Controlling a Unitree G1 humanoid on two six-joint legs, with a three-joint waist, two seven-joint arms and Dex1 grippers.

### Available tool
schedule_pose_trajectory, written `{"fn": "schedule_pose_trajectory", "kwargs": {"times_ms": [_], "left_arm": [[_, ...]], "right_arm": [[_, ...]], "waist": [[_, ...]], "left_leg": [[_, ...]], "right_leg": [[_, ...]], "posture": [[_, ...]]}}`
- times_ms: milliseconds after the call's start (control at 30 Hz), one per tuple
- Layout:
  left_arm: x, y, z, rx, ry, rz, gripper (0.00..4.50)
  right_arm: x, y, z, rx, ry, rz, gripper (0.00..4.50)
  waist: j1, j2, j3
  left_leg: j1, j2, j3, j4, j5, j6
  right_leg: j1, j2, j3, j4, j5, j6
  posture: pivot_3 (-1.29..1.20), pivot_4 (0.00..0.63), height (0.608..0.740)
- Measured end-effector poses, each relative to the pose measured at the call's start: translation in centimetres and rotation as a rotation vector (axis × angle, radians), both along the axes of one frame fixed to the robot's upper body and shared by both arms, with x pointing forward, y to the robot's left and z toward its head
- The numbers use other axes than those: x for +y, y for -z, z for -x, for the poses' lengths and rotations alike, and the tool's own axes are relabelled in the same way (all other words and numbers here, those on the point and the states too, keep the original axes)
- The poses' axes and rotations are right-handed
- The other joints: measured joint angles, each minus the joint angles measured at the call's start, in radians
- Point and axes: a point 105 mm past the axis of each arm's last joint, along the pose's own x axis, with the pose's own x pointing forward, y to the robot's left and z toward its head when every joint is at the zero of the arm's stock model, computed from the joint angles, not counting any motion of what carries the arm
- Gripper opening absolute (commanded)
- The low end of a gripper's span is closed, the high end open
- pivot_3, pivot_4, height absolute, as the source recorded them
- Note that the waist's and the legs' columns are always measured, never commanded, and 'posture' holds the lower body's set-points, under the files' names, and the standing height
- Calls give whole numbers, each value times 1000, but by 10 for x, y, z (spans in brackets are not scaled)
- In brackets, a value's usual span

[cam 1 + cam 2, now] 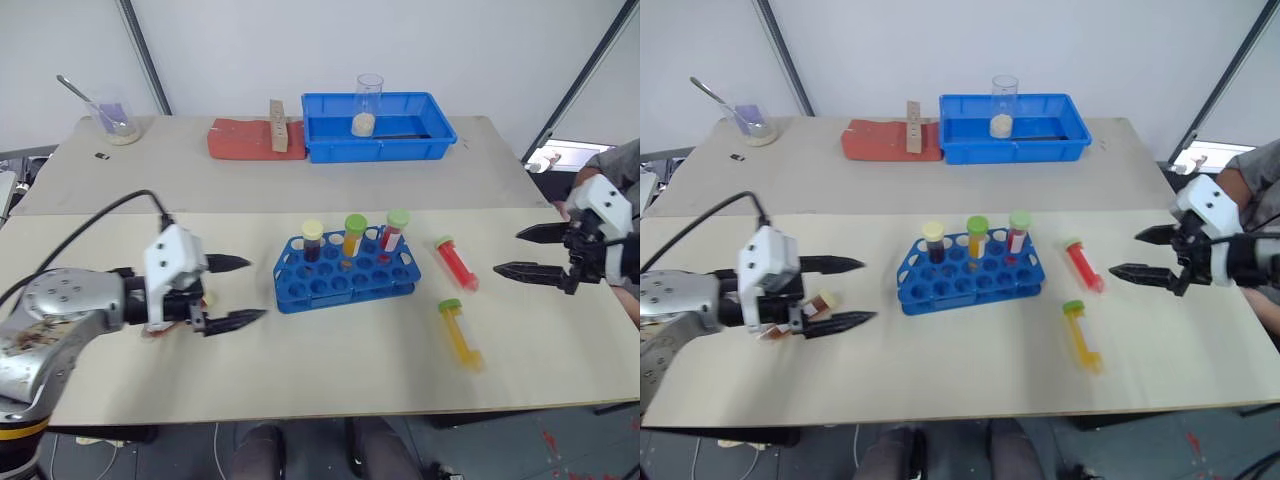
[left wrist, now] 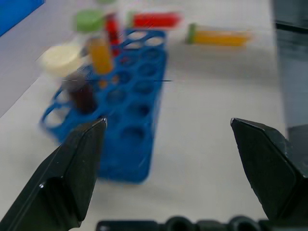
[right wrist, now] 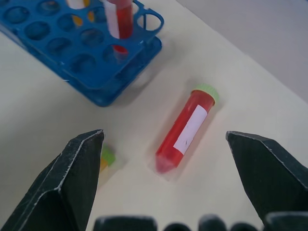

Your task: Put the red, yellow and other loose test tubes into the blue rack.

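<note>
Three capped tubes stand upright in the far row of the blue rack point(image 1: 345, 270), which sits at the centre of the near table point(image 1: 300, 370): a dark brown tube with a cream cap point(image 1: 313, 240), a yellow-orange tube with a green cap point(image 1: 354, 235), and a red tube with a green cap point(image 1: 394, 230). Two more tubes lie flat on the table at about 3 o'clock from the rack. The loose red tube point(image 3: 185, 129), green-capped with a white label, lies just beside the rack's right end. The loose yellow tube point(image 1: 460, 332), also green-capped, lies near it at roughly 5 o'clock from the rack.

The left gripper point(image 1: 235, 292) hangs over the table at 9 o'clock from the rack, pointing toward it, jaws spread wide and empty. A small brownish item shows beneath this gripper; the view is too poor to identify it. The right gripper point(image 1: 520, 252) is at 3 o'clock, beyond the loose red tube, jaws likewise wide apart, holding nothing.

On the far table, at 12 o'clock, stands a blue tray point(image 1: 378, 140) containing a clear beaker point(image 1: 368, 104). A red block point(image 1: 250, 140) lies beside the tray at its 9 o'clock.
</note>
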Motion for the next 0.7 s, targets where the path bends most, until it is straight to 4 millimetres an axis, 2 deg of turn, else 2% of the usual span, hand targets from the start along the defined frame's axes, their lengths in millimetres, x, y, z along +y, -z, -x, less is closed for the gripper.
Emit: {"fn": "schedule_pose_trajectory", "kwargs": {"times_ms": [100,300,567,700], "left_arm": [[-10,-2,2,-11,67,-11,4417],[-27,-1,2,-29,141,27,4417],[-32,3,-1,-44,133,45,4417],[-33,3,-2,-56,128,49,4417]], "right_arm": [[9,10,-21,46,36,-8,4500],[23,46,-54,166,114,20,4500],[16,53,-83,169,239,88,4500],[8,61,-86,193,281,108,4500]], "waist": [[-2,0,0],[3,0,0],[4,0,0],[3,0,0]], "left_leg": [[0,0,-1,1,0,0],[-4,-1,-2,4,0,0],[-5,-1,-3,5,0,0],[-5,-1,-3,5,0,0]], "right_leg": [[0,1,0,0,0,0],[0,1,0,0,4,-3],[0,1,0,-1,5,-3],[0,1,0,-1,5,-3]], "posture": [[0,150,740],[0,150,740],[0,150,740],[0,150,740]]}}
